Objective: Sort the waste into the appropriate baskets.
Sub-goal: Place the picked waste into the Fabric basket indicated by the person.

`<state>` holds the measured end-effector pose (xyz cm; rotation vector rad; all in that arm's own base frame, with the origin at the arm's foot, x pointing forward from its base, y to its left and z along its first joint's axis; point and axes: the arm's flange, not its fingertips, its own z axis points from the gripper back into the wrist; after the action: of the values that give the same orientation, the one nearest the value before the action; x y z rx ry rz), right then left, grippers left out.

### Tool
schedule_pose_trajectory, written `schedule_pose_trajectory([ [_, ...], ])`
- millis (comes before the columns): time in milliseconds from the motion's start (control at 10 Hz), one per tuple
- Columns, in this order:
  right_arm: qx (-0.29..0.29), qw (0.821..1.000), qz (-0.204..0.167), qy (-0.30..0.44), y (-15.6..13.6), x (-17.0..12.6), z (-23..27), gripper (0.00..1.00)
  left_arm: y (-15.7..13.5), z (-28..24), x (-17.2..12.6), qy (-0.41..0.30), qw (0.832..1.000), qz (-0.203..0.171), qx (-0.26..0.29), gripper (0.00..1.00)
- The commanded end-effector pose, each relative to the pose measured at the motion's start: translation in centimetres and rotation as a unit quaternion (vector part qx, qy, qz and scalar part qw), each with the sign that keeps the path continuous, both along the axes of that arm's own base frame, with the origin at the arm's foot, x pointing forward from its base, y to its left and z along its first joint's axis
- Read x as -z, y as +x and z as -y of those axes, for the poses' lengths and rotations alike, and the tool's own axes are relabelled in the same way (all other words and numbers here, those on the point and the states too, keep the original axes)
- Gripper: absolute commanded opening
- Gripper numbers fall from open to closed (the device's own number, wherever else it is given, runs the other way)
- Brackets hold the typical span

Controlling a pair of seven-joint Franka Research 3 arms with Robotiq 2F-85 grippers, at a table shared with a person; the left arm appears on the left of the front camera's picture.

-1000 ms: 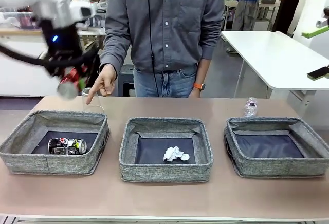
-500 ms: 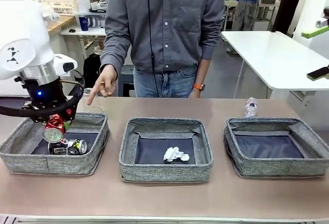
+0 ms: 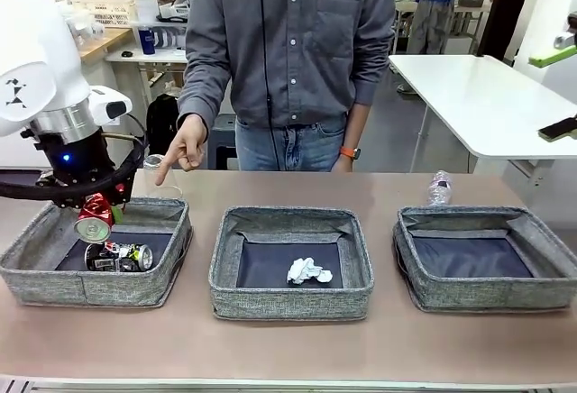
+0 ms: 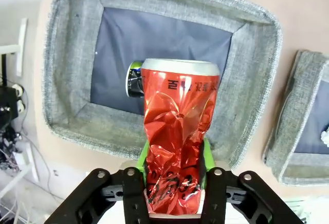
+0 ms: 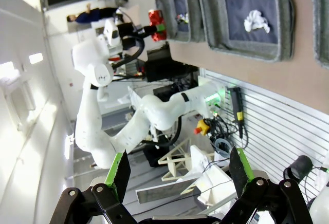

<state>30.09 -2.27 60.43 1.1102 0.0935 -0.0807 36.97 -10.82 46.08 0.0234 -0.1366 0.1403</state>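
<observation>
Change: the left gripper (image 4: 174, 157) has come down from high at far left to just above the left basket (image 3: 54, 280). The red drink can (image 4: 177, 121) sits between its green pads; I cannot tell whether they clamp it.
Right gripper (image 5: 180, 175): fingers wide apart.
Surface: tan table (image 3: 288, 348); white table (image 3: 478, 95) far right.
I count:
- Baskets, three: left, middle basket (image 3: 288, 303), right basket (image 3: 491, 294).
- Cans, two: the red one, and a crushed dark printed can (image 3: 117, 256) in the left basket.
- Crumpled white paper ball (image 3: 308, 272), one, in the middle basket.
- Clear plastic cup (image 3: 162, 186), one, beyond the left basket, under the person's pointing hand (image 3: 185, 150).
- Clear plastic bottle (image 3: 439, 187), one, beyond the right basket.

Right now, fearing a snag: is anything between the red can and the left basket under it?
Nothing visible blocks the drop. The red can sits between the left gripper's fingers over the open left basket; a crushed can lies on the basket's floor, partly under it.
</observation>
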Motion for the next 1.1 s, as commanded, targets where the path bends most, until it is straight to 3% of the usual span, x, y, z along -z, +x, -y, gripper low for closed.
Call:
schedule_pose_trajectory([
  [0, 0.0, 1.0, 0.008, 0.006, 0.2, -0.3, 0.0, 1.0, -0.4, -0.7, 0.5, -0.008, 1.0, 0.014, 0.0, 0.93],
  [100, 0.0, 1.0, 0.008, 0.006, 0.2, -0.3, 0.0, 1.0, -0.4, -0.8, 0.3, -0.011, 1.0, 0.019, -0.001, 1.0],
  [500, 0.0, 1.0, 0.008, 0.006, 0.2, -0.3, 0.0, 1.0, -0.5, -0.6, -0.8, -0.007, 0.999, 0.036, -0.001, 1.0],
  [1000, 0.0, 1.0, 0.008, 0.006, 0.2, -0.3, 0.0, 1.0, -0.7, 0.5, -2.8, -0.054, 0.997, 0.049, 0.005, 1.0],
])
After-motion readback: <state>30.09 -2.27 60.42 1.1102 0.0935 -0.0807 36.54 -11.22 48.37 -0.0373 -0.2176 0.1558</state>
